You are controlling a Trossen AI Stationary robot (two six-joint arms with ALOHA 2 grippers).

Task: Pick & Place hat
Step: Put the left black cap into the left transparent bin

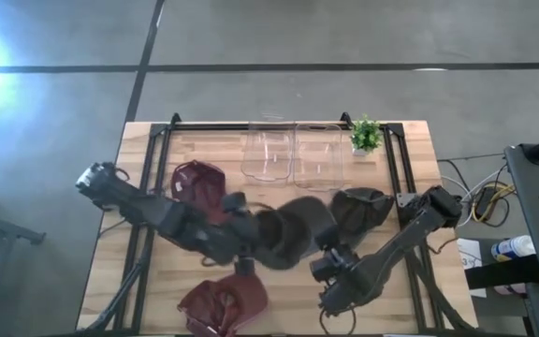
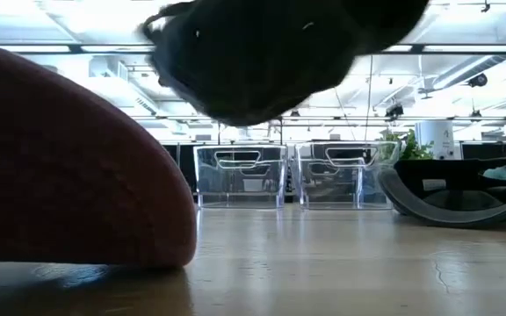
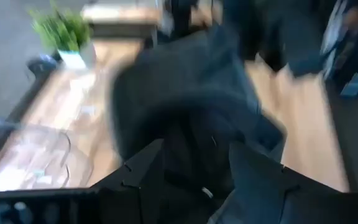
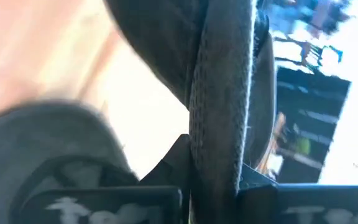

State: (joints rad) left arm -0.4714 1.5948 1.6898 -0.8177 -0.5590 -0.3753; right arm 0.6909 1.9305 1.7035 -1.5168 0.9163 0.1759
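A red hat lay at the table's near edge, left of centre. Just beyond it, over the table's middle, a dark hat hung clear of the surface, as the low view showed. The left gripper was part open near its left side and the right gripper was closed on its brim. The hat appeared soft and light, sagging from the one hold; the stiffer brim was judged the firmest place to take it. Farther back lay a second red hat toward the left edge and a second dark hat toward the right. Two clear bins and one plant stood along the far edge. Count: four hats.
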